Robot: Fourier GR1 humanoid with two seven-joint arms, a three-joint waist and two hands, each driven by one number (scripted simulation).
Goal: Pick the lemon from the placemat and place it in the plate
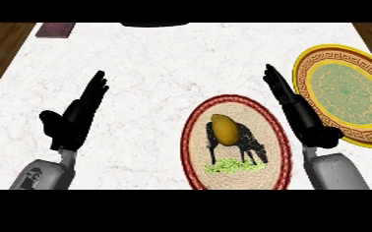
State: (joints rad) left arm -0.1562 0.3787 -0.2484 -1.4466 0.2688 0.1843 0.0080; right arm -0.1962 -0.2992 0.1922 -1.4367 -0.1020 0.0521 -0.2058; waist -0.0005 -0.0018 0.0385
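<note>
Both hands' fingers straight, holding nothing | left hand [73, 120] | right hand [301, 115] | lemon [223, 128] on placemat [272, 128]

You have the lemon [224, 128] lying on the round woven placemat [237, 142], over its black horse picture. The yellow patterned plate [340, 93] sits to the placemat's right on the white marble tabletop [167, 69]. Your right hand [298, 110] lies between placemat and plate, fingers straight. Your left hand [75, 118] rests open at the left.
</note>
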